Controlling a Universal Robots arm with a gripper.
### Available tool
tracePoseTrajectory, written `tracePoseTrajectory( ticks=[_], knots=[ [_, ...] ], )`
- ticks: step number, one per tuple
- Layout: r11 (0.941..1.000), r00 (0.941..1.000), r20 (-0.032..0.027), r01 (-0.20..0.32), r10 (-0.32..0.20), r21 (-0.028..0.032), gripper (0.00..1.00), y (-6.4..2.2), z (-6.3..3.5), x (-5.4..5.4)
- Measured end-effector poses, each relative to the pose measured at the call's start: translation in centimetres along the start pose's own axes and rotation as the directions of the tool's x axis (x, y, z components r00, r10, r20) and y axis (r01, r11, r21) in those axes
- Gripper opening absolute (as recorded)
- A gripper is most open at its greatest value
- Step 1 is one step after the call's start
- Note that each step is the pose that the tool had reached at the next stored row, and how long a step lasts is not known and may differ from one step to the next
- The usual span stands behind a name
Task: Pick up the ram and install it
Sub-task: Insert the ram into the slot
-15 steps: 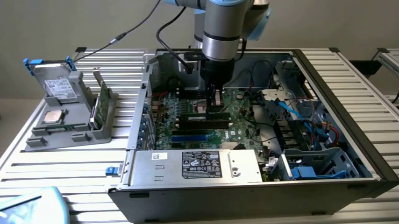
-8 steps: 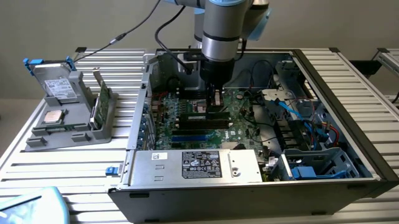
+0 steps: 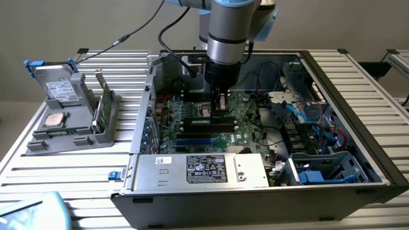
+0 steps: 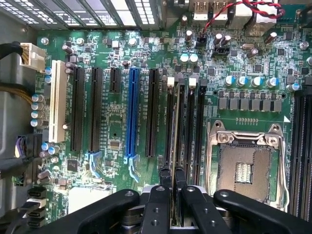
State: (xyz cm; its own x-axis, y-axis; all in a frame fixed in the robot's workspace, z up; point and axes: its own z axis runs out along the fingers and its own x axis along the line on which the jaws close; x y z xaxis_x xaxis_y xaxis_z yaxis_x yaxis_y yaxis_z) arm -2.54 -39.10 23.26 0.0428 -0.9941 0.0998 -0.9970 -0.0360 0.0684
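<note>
My tool point(image 4: 172, 176) is clenched on the ram point(image 4: 176, 126), a long, thin, dark-green circuit-board stick that I see edge-on, running straight out from between my fingers point(image 4: 165, 184). It sits directly beneath me, over the black memory slots point(image 4: 200, 122) of the green motherboard point(image 4: 114, 112), just beside the silver processor socket point(image 4: 246, 168). I cannot tell whether it touches a slot. I judge it light and stiff but brittle, best pinched on its flat faces at mid-length, clear of the contact edge.
</note>
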Motion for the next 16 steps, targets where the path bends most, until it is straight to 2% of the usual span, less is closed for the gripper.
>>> tracePoseTrajectory(
  ticks=[2, 16],
  knots=[
    [1.0000, 1.0000, 0.0001, 0.000, 0.000, -0.0033, 0.14, 0.00, 0.02, 0.12],
    [1.0000, 1.0000, 0.0000, 0.000, 0.000, -0.0042, 0.14, -0.02, 0.45, 0.35]
  ],
)
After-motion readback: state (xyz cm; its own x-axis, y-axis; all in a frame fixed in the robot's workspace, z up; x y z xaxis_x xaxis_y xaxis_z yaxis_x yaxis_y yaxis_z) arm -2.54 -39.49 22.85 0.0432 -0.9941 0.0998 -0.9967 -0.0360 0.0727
